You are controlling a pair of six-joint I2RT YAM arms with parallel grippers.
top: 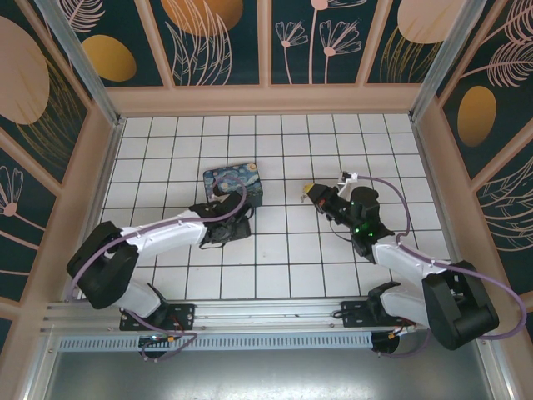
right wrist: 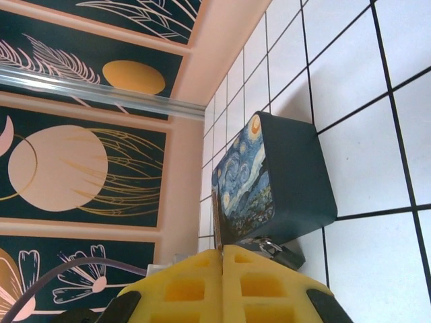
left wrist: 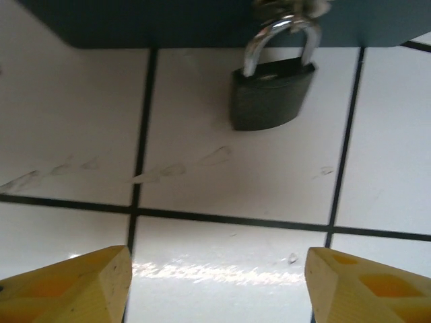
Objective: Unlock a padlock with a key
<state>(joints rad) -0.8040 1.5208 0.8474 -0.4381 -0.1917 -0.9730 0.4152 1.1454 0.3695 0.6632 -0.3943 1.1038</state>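
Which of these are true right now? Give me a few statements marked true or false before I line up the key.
1. The left gripper is open. True.
2. The padlock sits between its fingers. False: it lies on the tile ahead of them, untouched.
3. The right gripper is shut. True: a thin key pokes out between its fingers.
4. The padlock lies clear of the blue box. False: its shackle loops through a fitting on the box.
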